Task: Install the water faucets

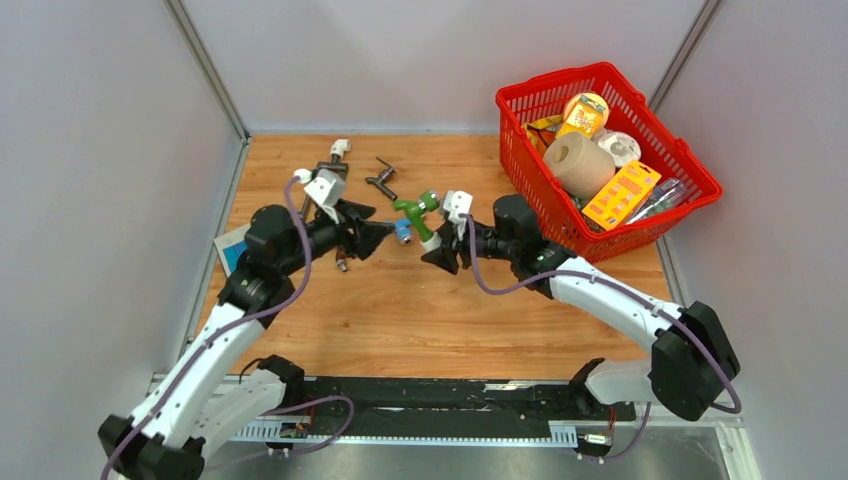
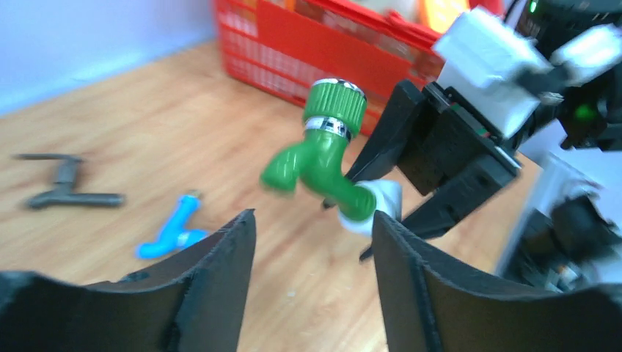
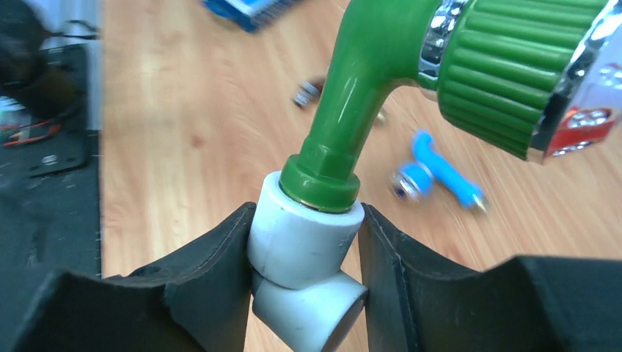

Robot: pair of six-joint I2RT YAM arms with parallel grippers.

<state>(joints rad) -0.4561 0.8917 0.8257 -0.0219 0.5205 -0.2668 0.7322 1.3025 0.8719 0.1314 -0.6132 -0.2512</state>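
My right gripper is shut on a white elbow fitting, and the green water faucet stands out of the fitting's top end. Both are held above the wooden table. My left gripper is open just short of the green faucet, with only bare table between its fingers. From above, the left gripper and right gripper face each other across the green faucet. A blue faucet lies on the table below it. A dark grey faucet lies farther back.
A red basket full of groceries stands at the back right, close behind the right arm. Another metal tap with a white fitting lies at the back left. A small fitting and a blue-and-white pack lie by the left arm.
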